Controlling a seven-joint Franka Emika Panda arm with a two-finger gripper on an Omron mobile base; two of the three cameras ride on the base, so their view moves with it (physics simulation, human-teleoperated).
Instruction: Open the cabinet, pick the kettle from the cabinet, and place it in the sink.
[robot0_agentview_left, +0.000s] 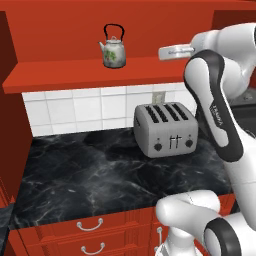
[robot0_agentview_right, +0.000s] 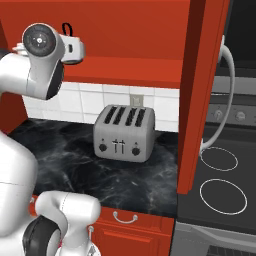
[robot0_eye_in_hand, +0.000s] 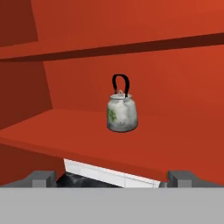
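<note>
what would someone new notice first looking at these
Probably the small white kettle, standing upright and alone on the bottom shelf of the open red cabinet, dead ahead in the hand view. Next, the silver toaster on the black marble counter below, against the white tiles. The gripper is open, short of the kettle.

Cabinet (robot0_agentview_left: 90, 75): red wooden wall unit, open, interior exposed; one door (robot0_agentview_right: 200, 95) stands swung out edge-on, with a long silver bar handle (robot0_agentview_right: 227, 95) on its face.

Kettle (robot0_agentview_left: 113, 47): small, white, rounded, green floral mark on its side, thin black hoop handle raised upright, short spout. It stands upright on the cabinet's bottom shelf, set back from the front edge, apart from the walls.
</note>
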